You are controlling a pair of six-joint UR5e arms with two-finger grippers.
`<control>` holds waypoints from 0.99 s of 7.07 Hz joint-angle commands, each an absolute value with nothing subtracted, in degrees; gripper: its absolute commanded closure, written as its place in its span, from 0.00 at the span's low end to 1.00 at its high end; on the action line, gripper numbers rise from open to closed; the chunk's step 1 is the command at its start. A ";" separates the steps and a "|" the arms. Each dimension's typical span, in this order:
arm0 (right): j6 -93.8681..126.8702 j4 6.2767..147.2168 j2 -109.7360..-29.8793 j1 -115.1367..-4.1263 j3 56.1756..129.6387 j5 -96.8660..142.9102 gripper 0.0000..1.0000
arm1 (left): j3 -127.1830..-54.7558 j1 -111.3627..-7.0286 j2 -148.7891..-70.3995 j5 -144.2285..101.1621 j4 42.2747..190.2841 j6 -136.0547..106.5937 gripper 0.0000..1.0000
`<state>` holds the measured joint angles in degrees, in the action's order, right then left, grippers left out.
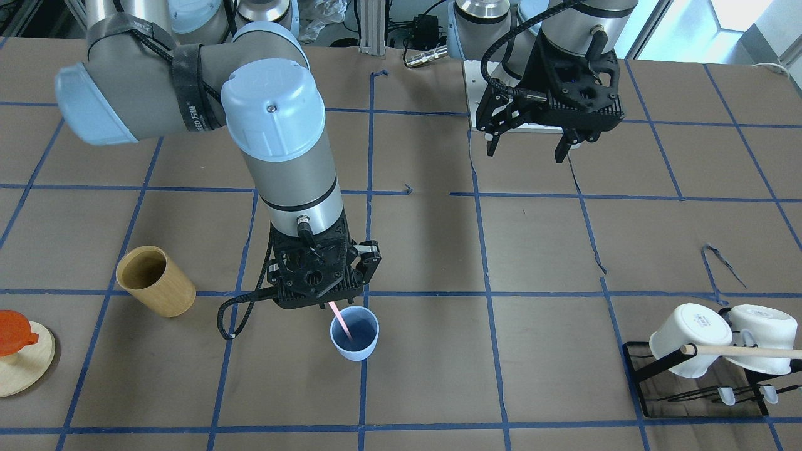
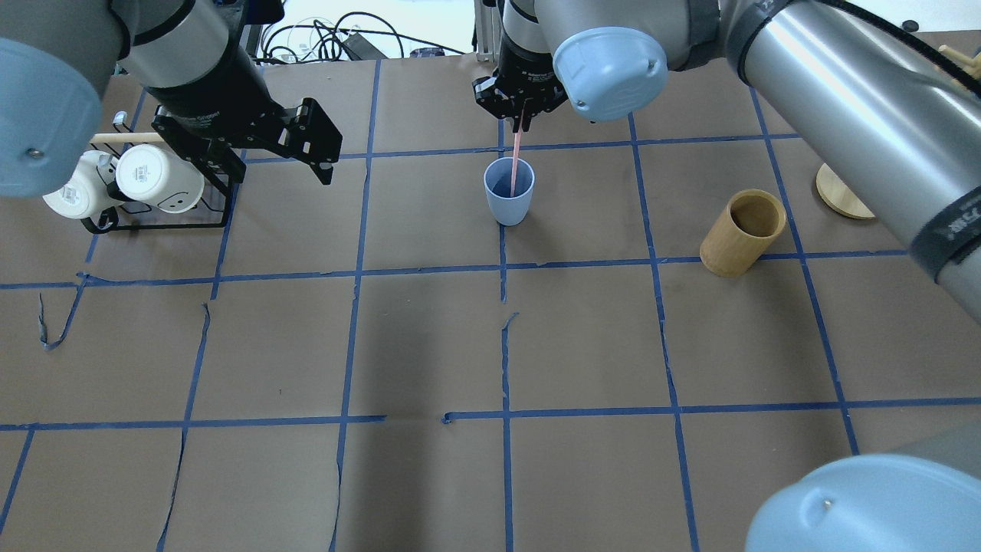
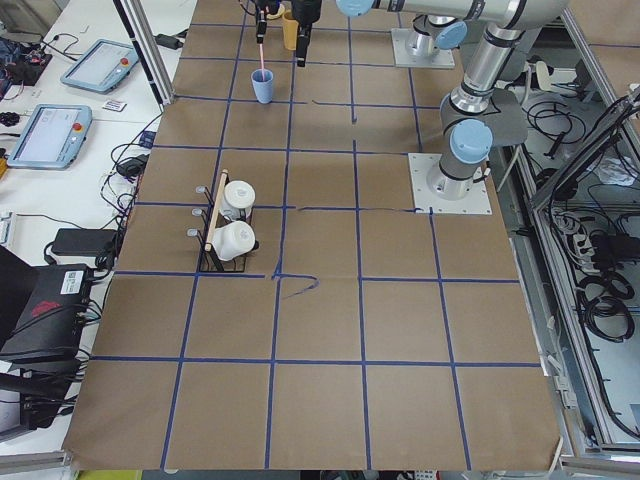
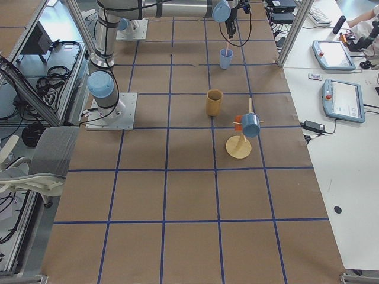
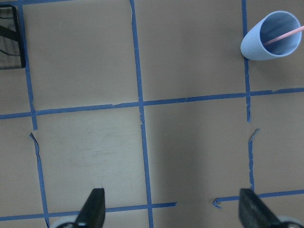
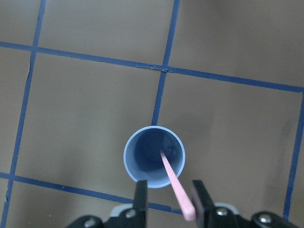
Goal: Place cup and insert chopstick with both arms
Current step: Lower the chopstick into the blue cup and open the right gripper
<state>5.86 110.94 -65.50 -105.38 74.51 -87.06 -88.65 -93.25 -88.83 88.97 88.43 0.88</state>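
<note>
The light-blue cup (image 1: 354,352) stands upright on the brown table, also in the overhead view (image 2: 509,208) and the right wrist view (image 6: 145,154). The pale-pink chopstick (image 1: 342,321) stands slanted in the cup, lower end on its floor. Its upper end (image 6: 183,204) lies between the fingers of my right gripper (image 6: 171,204), against one finger, with a gap to the other. The right gripper (image 2: 521,107) hangs right above the cup, jaws slightly apart. My left gripper (image 1: 532,147) is open and empty, high above bare table, far from the cup (image 5: 259,45).
A tan wooden cylinder cup (image 1: 156,282) stands near the blue cup on the right arm's side. A black rack (image 1: 642,369) holds two white mugs and a wooden rod (image 1: 745,351). A round wooden stand with an orange piece (image 1: 19,357) is well in from the table edge.
</note>
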 commanded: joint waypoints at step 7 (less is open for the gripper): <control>-15.72 85.28 -80.81 -87.72 76.67 -87.45 0.16 | -88.68 -93.25 -88.77 88.94 88.07 0.79 0.00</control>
<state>-12.54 89.10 -75.45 -90.16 71.45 -87.11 -88.68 -93.20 -88.80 88.92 88.13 0.82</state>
